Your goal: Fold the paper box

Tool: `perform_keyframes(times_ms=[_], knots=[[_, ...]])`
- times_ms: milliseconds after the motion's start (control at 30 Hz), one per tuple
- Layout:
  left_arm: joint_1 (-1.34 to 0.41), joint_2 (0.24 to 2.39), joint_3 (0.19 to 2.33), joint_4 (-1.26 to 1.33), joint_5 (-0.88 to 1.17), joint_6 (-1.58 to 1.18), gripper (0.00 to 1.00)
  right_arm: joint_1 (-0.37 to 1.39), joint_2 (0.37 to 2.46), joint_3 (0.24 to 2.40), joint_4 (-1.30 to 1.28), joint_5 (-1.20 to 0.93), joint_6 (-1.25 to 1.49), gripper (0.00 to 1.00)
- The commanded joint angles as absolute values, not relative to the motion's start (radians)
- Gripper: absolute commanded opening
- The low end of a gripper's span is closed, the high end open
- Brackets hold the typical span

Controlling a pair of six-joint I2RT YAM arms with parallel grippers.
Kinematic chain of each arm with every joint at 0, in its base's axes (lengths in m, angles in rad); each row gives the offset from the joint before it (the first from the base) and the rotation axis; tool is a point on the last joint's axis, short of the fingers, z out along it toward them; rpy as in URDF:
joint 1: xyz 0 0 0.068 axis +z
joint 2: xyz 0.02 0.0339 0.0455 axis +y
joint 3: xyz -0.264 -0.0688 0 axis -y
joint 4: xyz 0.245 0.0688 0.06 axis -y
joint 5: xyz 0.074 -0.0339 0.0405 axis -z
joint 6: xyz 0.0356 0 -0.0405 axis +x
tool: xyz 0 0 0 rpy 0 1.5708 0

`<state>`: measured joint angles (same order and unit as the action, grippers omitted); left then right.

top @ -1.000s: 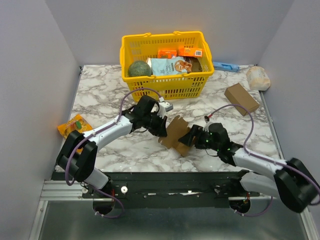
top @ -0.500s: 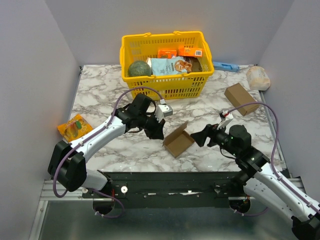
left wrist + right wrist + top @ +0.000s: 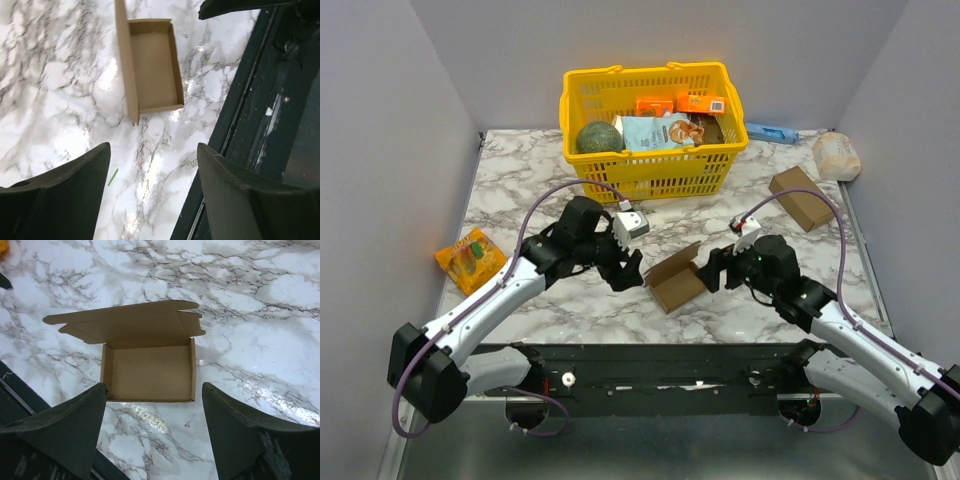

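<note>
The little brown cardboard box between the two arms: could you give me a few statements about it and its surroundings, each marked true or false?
1. The small brown cardboard box lies on the marble table with its lid flap raised, its inside showing. True.
2. The left gripper is clamped on the box's lid. False: it is open and apart from the box, holding nothing.
3. The right gripper is open and empty, just beside the box. True.
4. The box sits inside the yellow plastic basket. False: it is on the table, nearer the arms than the basket.
</note>
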<state>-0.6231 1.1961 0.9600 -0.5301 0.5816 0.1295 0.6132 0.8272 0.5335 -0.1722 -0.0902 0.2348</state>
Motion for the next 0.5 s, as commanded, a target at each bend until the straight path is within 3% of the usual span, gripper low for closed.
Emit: perform_keyframes(times_ms=[0, 267, 467], knots=[[-0.65, 1.08, 0.862, -0.385, 0.349, -0.077, 0.81, 0.609, 0.87, 0.48, -0.069, -0.015, 0.256, 0.85], [-0.778, 0.98, 0.606, -0.065, 0.091, -0.431, 0.83, 0.581, 0.989, 0.453, 0.107, -0.104, 0.376, 0.84], [-0.857, 1.075, 0.549, 0.073, -0.1, -0.42, 0.78, 0.58, 0.947, 0.428, 0.138, -0.147, 0.408, 0.84]])
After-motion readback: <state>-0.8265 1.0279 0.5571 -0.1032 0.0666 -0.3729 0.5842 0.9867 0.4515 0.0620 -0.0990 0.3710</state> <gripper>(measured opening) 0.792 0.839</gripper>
